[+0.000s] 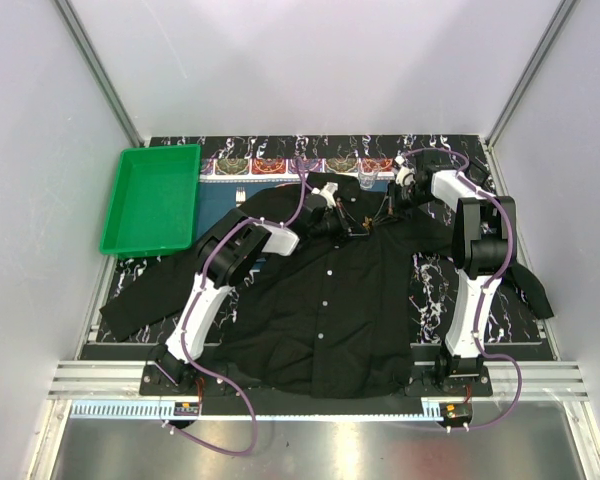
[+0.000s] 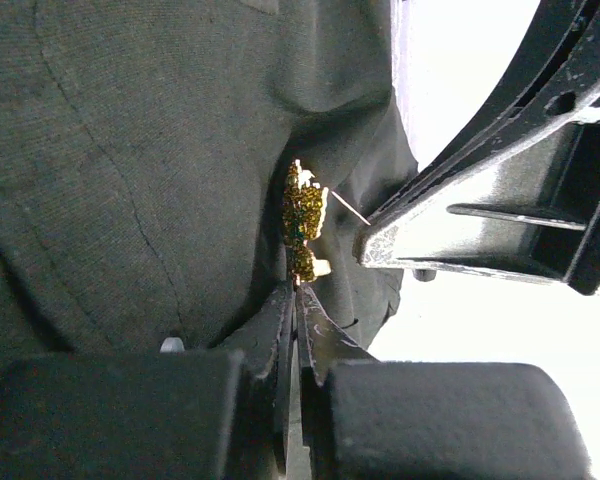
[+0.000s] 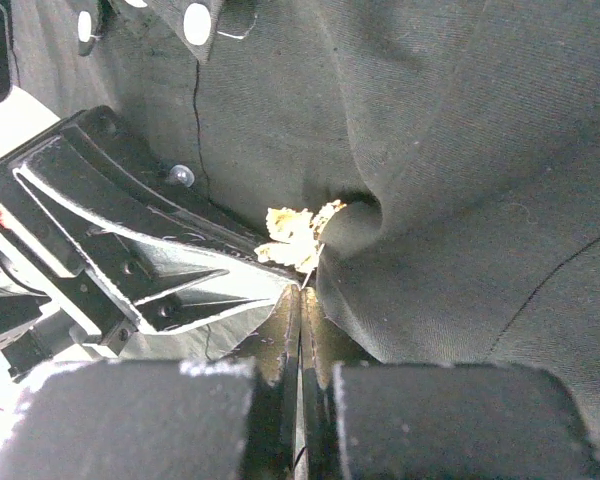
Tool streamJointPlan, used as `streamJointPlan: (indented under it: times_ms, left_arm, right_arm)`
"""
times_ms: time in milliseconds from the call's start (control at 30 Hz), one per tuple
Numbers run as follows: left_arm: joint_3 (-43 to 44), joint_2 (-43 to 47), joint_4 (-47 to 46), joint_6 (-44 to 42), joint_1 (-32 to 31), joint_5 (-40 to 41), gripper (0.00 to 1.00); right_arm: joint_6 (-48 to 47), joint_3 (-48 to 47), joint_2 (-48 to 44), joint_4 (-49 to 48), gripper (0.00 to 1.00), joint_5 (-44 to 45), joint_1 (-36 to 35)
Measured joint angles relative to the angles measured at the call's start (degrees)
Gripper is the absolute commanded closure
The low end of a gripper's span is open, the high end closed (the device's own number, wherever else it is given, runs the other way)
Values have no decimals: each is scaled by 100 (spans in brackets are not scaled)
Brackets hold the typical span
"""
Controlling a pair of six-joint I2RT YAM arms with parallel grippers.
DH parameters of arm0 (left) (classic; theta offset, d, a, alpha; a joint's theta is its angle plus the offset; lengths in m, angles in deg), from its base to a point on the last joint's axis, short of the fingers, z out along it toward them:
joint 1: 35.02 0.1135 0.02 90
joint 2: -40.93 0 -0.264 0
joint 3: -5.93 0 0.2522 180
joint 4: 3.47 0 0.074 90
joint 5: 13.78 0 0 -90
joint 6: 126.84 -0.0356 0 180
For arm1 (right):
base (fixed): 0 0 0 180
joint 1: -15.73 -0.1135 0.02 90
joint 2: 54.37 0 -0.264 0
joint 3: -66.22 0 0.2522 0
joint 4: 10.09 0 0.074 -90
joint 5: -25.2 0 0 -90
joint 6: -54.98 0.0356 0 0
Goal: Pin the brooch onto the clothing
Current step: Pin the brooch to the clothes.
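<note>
Brooch (image 2: 302, 225) against the shirt (image 1: 330, 310), both grippers closed

My left gripper (image 2: 296, 290) is closed, its tips pinching the brooch's lower edge. My right gripper (image 3: 301, 292) is also closed, its tips just beside the brooch; I cannot tell whether it pinches cloth or pin. The brooch sits against a raised fold of the black shirt, below the collar, with its thin pin angled toward the right gripper. A green tray (image 1: 150, 200) lies far left.
</note>
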Motion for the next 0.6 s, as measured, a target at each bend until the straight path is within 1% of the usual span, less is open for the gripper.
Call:
streamJointPlan:
  times_ms: [267,300,400,500,600]
  left_arm:
    - [-221,90,-278,90,57,-17,83]
    - [-223,90,-282,98,61,-15,79]
    - [-238,92,-319,98,68,-11,73]
    - [-245,94,-330,94,72,-4,70]
    - [-264,107,-350,68,74,4,70]
  right_arm:
    - [-33,131,-11,31,100,15,2]
    - [-31,149,-15,35,100,9,2]
    - [-31,168,-33,33,100,-2,2]
    - [-28,181,-79,33,100,-4,2]
    - [-15,184,-136,33,100,-11,2]
